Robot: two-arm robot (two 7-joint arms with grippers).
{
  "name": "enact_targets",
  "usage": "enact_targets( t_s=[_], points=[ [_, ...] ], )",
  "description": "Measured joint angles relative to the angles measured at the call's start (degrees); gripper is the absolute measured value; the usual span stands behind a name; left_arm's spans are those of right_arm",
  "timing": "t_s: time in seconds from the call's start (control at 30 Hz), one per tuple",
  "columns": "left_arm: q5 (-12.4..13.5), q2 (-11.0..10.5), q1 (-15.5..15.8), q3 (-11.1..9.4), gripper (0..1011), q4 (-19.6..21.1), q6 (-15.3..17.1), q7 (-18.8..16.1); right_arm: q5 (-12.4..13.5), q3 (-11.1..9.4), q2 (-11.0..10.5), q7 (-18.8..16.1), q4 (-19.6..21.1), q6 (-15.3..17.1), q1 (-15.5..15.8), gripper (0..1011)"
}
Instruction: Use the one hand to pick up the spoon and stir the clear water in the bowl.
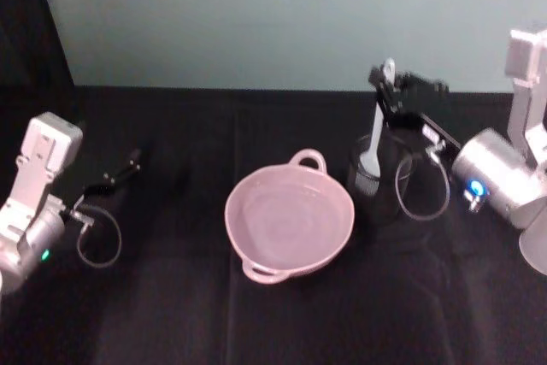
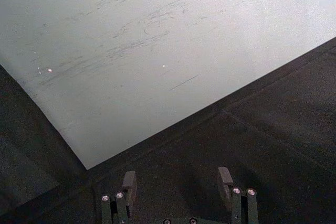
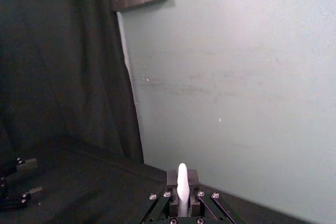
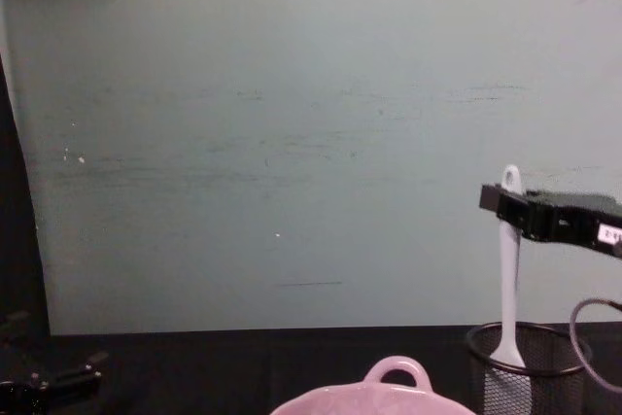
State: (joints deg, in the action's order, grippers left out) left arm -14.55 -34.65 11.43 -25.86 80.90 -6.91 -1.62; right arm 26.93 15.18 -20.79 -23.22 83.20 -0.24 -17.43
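On the black bench (image 1: 188, 314) before the pale wall, your right end effector (image 1: 389, 91) pinches the spoon (image 1: 373, 138) near its handle top, blade hanging upright in the mesh cup (image 1: 376, 179), about to be let go. The bowl (image 1: 289, 222) sits just left; your left end effector (image 1: 128, 164) rests open, far left.

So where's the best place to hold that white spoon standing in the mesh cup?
High on the handle, just under the loop end, coming in level from the robot's right. The spoon stands upright with its blade down in the mesh cup, so only the upper handle is free. The right gripper already has its jaws closed there; the left gripper rests aside.
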Motion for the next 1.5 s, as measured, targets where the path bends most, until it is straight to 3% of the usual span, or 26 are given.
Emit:
enact_targets(
  t_s=[0.13,0.4,0.6,1.17,1.4,1.5],
  points=[
    [0.00,0.00,0.00,0.00,1011,0.00,0.00,0.00,4.41,-1.37,0.95,-1.54,-3.42,-0.13,0.28,114],
    [0.00,0.00,0.00,0.00,1011,0.00,0.00,0.00,9.80,-2.88,1.70,-2.91,-6.45,-0.41,0.55,118],
    [0.00,0.00,0.00,0.00,1011,0.00,0.00,0.00,13.68,-4.15,2.25,-3.51,-7.89,-1.34,1.05,311],
    [0.00,0.00,0.00,0.00,1011,0.00,0.00,0.00,17.25,-5.75,-0.07,-1.61,-7.89,-2.47,4.15,848],
    [0.00,0.00,0.00,0.00,1011,0.00,0.00,0.00,17.77,-5.31,-1.47,-1.12,-5.36,-1.24,6.93,1003],
    [0.00,0.00,0.00,0.00,1011,0.00,0.00,0.00,17.69,-5.07,-2.73,-0.35,-3.07,-0.27,8.79,1002]
  ],
)
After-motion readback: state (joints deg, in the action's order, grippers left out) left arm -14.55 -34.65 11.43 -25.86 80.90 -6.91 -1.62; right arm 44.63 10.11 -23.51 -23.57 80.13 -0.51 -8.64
